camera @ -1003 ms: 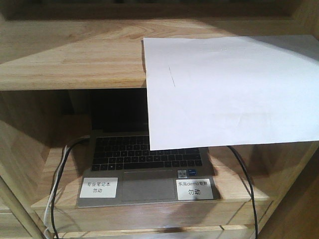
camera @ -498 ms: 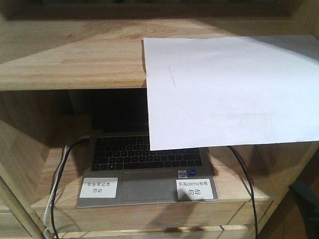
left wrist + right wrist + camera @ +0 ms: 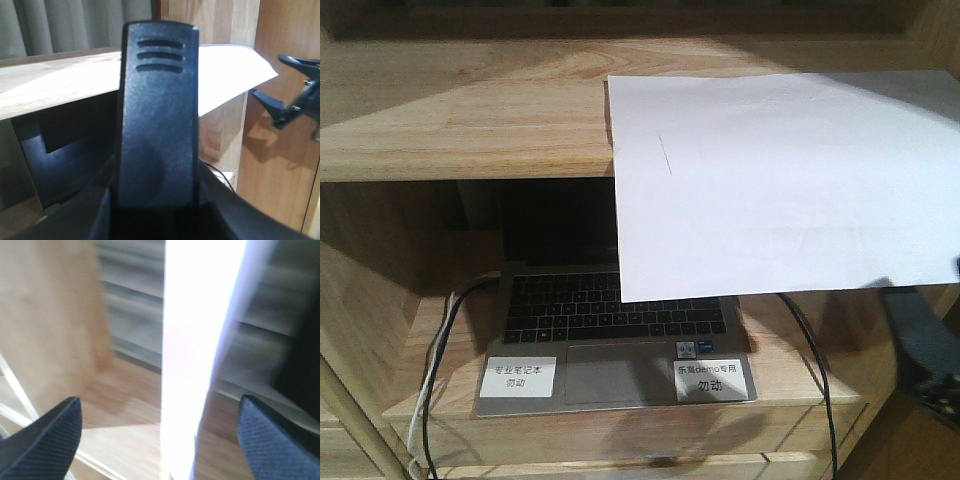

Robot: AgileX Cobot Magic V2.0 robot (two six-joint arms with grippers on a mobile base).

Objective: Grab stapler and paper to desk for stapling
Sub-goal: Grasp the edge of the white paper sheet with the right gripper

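L gripper (image 3: pixel 155 220): clamped on the stapler (image 3: pixel 156 125); it stands upright betw. the fingers, ridged black back twd the wrist cam.
R gripper (image 3: pixel 157 412): fingers spread wide, w/ the sheet's edge betw. them; view blurred, can't tell if touching.
Paper (image 3: pixel 770 180): flat on top board of shelf unit (image 3: pixel 470 130), R side; front part overhangs the edge.
Laptop (image 3: pixel 610 340): open on lower shelf, under the overhang; screen partly hidden by it.
Labels (image 3: pixel 520 376): two, white, on palm rest.
Cables (image 3: pixel 435 350): L & R of laptop.
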